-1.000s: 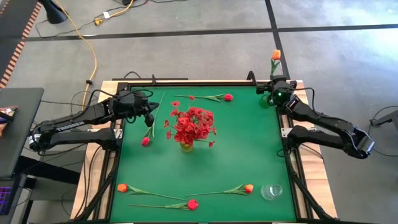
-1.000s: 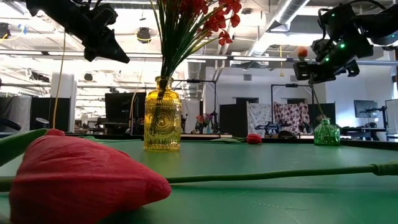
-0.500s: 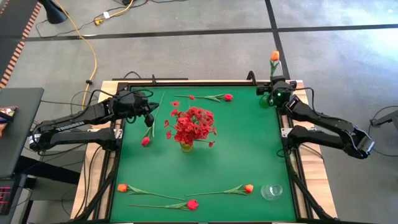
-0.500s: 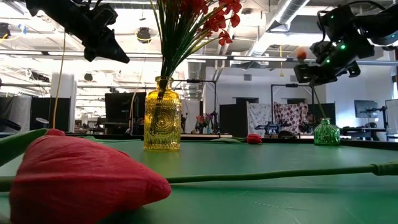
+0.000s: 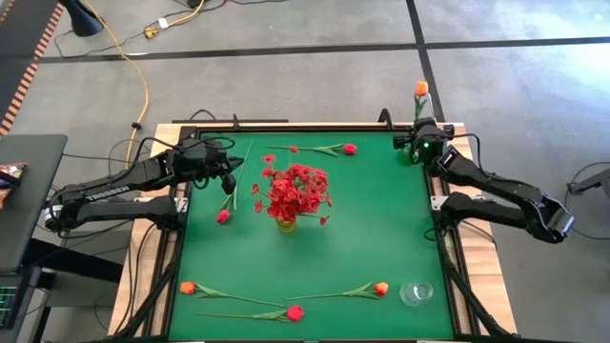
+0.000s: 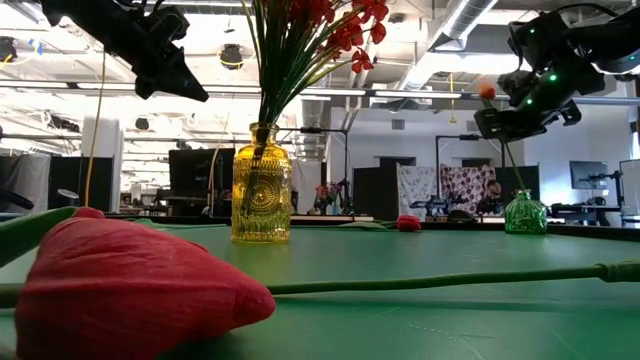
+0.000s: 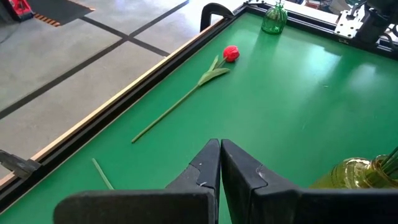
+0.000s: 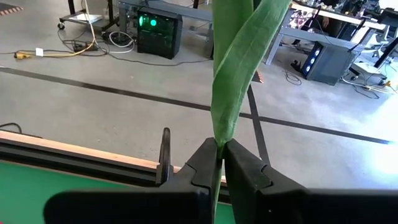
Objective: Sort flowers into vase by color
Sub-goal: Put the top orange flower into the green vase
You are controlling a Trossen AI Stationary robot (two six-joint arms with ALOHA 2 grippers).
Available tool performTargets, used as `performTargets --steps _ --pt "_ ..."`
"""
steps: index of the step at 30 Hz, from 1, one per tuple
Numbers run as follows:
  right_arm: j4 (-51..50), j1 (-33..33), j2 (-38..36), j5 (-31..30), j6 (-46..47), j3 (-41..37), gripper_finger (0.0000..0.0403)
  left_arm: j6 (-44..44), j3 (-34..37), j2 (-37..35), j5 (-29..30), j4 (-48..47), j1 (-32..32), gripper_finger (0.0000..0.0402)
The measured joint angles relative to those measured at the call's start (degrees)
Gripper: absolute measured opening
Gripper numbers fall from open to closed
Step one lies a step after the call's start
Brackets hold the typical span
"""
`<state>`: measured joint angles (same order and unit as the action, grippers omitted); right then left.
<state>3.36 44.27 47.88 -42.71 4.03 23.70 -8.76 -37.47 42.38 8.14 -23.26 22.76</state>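
Main risk as I read it: the right hand (image 5: 426, 136) holds an orange tulip (image 5: 420, 89) with its stem already in the small green vase (image 6: 525, 213) at the far right corner of the worktop (image 5: 372, 238), and the vase neck is narrow. If the stem is pulled sideways it may catch the rim and tip the vase, or the thin stem may buckle or swing in the grip. The vase is close to the worktop edge, so a nudge could send it off.

Right hand: fingers (image 8: 205, 163) starting to open on the stem just below the leaf, flower upright, wrist raised over the far right corner.

Left hand (image 5: 229, 173): raised over the far left part of the worktop, jaws together and empty, above a flat-lying tulip whose red-pink bud (image 5: 222, 216) is on the near side. I judge a loose swing could brush the red sprigs (image 5: 295, 191) in the yellow vase (image 6: 261, 197) nearby.

Remaining flowers lie flat: one red-pink tulip (image 7: 231, 53) along the far edge; two orange and one red along the near edge, beside a clear glass vase (image 5: 416, 293)
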Motion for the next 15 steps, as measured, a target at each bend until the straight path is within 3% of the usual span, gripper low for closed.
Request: performTargets --steps 15 --pt "-6.5 -3.7 0.0 0.3 0.0 0.0 0.0063 0.3 0.0 0.0 -0.4 -0.1 0.0 0.0"
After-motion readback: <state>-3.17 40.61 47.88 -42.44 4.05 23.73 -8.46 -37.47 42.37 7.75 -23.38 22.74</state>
